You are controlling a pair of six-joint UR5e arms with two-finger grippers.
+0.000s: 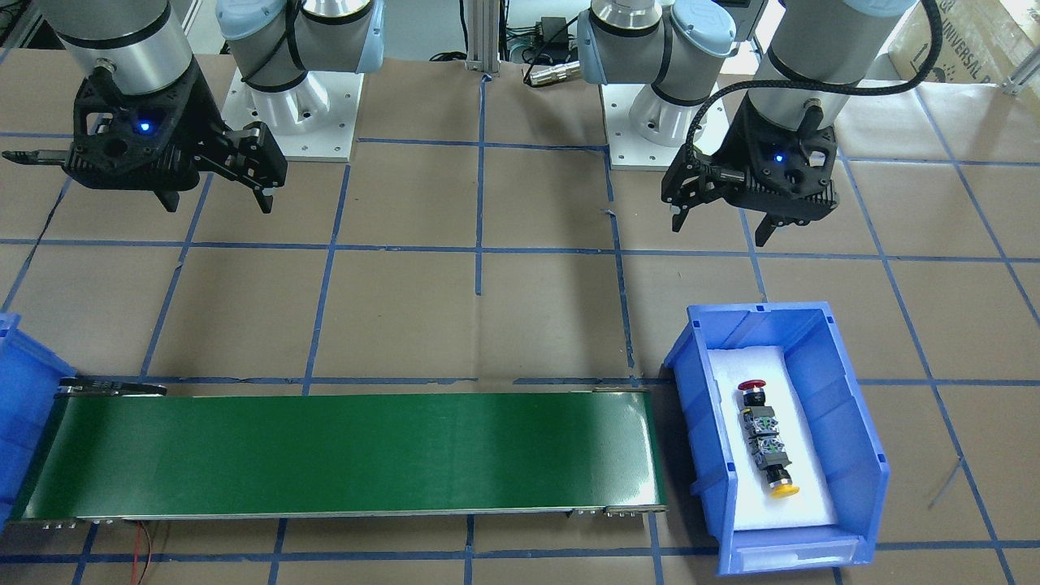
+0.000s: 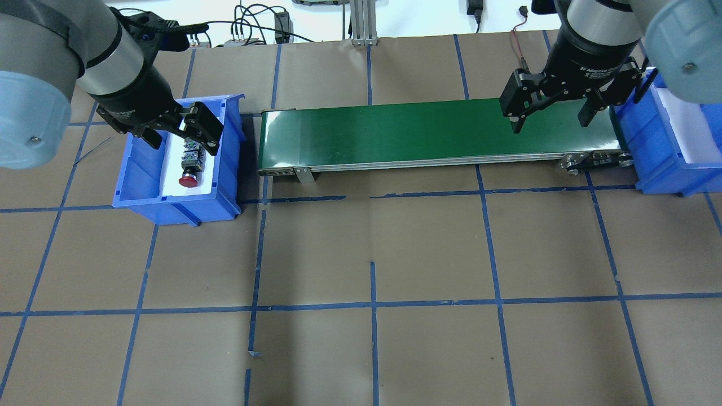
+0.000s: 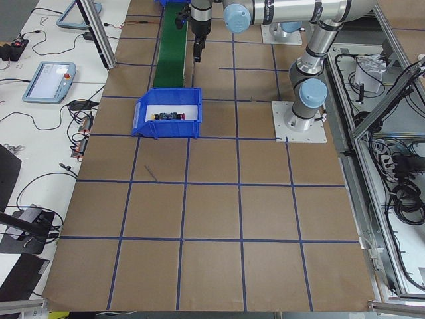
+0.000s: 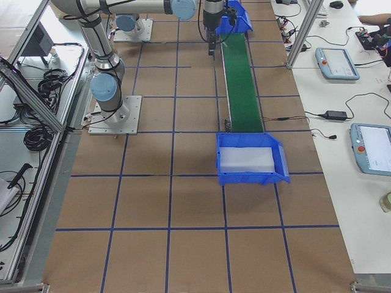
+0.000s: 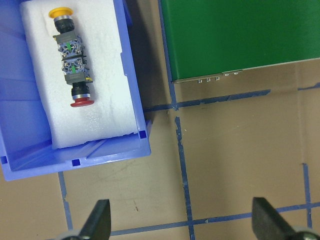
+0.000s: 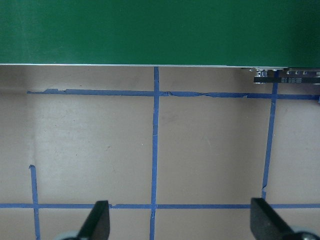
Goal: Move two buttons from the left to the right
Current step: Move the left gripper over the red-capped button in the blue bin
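Observation:
The red button (image 1: pixel 751 391) and the yellow button (image 1: pixel 782 484) lie end to end on white foam in the left blue bin (image 1: pixel 857 422), grey contact blocks touching, caps pointing outward. The left wrist view shows both, yellow (image 5: pixel 62 16) and red (image 5: pixel 81 98). In the overhead view the red one (image 2: pixel 188 180) shows and the yellow one is hidden behind the arm. My left gripper (image 1: pixel 721 230) is open and empty, raised above the table on the robot's side of the bin. My right gripper (image 1: pixel 218 203) is open and empty, raised near the belt's other end.
A green conveyor belt (image 2: pixel 423 132) runs between the left bin and a second blue bin (image 2: pixel 665 146) at the right end, which holds only white foam (image 4: pixel 247 160). The brown table top (image 2: pixel 372 254) carries a blue tape grid.

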